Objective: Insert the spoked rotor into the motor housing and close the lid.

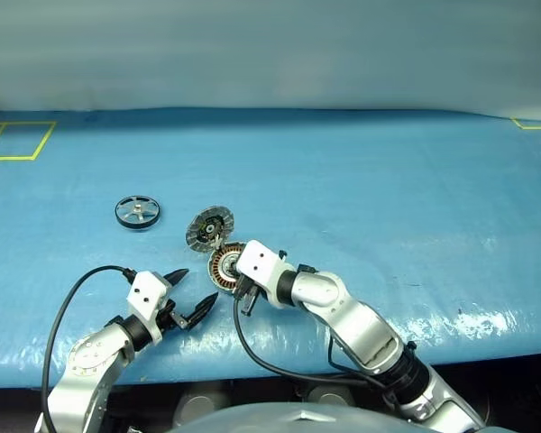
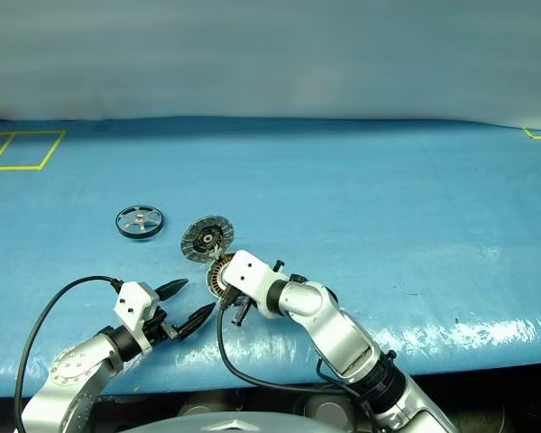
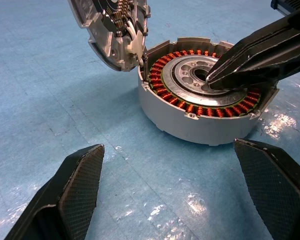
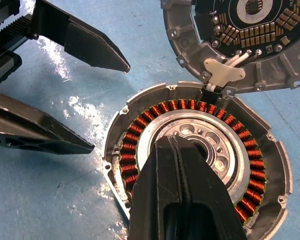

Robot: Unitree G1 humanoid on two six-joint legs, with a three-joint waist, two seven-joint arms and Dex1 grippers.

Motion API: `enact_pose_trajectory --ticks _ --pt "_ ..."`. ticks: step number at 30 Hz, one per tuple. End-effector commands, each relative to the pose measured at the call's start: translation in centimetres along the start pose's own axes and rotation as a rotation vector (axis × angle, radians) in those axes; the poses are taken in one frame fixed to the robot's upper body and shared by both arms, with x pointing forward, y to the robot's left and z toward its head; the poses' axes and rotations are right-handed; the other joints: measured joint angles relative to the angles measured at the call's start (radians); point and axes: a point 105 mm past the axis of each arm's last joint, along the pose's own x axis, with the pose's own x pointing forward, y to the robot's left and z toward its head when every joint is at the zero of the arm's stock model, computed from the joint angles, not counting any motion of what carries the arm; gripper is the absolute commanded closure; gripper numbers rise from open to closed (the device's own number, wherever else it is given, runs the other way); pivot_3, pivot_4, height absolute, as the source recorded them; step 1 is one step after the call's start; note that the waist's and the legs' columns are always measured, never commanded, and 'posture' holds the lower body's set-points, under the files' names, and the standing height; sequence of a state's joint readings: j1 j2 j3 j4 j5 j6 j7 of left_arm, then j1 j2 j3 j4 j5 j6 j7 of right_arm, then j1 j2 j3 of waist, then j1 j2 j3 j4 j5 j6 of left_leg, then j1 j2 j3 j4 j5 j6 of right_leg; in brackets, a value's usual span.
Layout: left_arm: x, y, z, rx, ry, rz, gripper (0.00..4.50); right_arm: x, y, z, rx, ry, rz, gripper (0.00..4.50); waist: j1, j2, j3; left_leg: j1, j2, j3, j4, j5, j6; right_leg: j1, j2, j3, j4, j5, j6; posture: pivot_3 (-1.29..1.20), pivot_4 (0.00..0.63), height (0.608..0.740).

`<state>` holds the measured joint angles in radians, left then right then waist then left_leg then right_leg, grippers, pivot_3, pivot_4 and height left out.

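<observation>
The spoked rotor, a dark-rimmed wheel with silver spokes, lies flat on the blue table at the left, away from both grippers. The motor housing sits near the front edge with its copper windings showing. Its lid stands swung open on the far side, inner face with circuit parts exposed. My right gripper is shut and empty, its tip down at the housing's shiny centre hub. My left gripper stands open just left of the housing, pointing at it and holding nothing.
Yellow tape outlines mark the table's far left and far right corner. A black cable loops beside my left wrist. The table's front edge runs just below both hands.
</observation>
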<state>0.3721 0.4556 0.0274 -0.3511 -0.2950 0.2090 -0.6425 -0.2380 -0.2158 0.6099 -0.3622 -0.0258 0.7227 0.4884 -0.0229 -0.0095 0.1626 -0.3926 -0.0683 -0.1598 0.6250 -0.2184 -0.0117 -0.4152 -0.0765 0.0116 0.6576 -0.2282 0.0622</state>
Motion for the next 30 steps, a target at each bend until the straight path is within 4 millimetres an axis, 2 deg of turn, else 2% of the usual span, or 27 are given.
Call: enact_pose_trajectory --ticks 1,7,18,22,25,30 --pt "-0.1 -0.1 0.2 0.009 -0.01 -0.003 0.0 -0.1 -0.4 0.6 0.027 -0.035 -0.026 4.48 0.0 0.0 0.0 0.0 0.0 0.0 0.0 0.0 0.0 0.0 0.0 0.0 0.0 0.0 0.0 0.0 0.15 0.74" --pt "-0.2 -0.1 0.1 0.006 -0.007 -0.001 0.0 0.0 -1.3 1.1 0.037 -0.054 -0.078 4.48 0.0 0.0 0.0 0.0 0.0 0.0 0.0 0.0 0.0 0.0 0.0 0.0 0.0 0.0 0.0 0.0 0.15 0.74" --pt "-0.2 -0.3 0.1 0.001 -0.006 -0.002 0.0 -0.1 -1.6 -0.1 0.073 0.012 -0.097 4.48 0.0 0.0 0.0 0.0 0.0 0.0 0.0 0.0 0.0 0.0 0.0 0.0 0.0 0.0 0.0 0.0 0.15 0.74" --pt "-0.2 -0.3 0.0 0.001 -0.005 0.0 0.0 -0.4 -1.0 0.8 0.096 -0.04 -0.047 4.48 0.0 0.0 0.0 0.0 0.0 0.0 0.0 0.0 0.0 0.0 0.0 0.0 0.0 0.0 0.0 0.0 0.15 0.74" --pt "-0.4 -0.2 0.0 -0.002 -0.004 0.005 0.0 -1.4 -0.6 2.4 0.146 -0.135 0.011 4.48 0.0 0.0 0.0 0.0 0.0 0.0 0.0 0.0 0.0 0.0 0.0 0.0 0.0 0.0 0.0 0.0 0.15 0.74" --pt "-3.2 -0.3 -1.5 -0.065 0.146 -0.042 0.0 -3.1 -1.5 3.5 0.184 -0.189 0.019 4.48 -0.004 0.0 0.0 -0.001 0.001 0.0 0.0 -0.001 -0.001 -0.001 0.0 0.0 0.0 -0.001 -0.001 0.0 0.15 0.74"
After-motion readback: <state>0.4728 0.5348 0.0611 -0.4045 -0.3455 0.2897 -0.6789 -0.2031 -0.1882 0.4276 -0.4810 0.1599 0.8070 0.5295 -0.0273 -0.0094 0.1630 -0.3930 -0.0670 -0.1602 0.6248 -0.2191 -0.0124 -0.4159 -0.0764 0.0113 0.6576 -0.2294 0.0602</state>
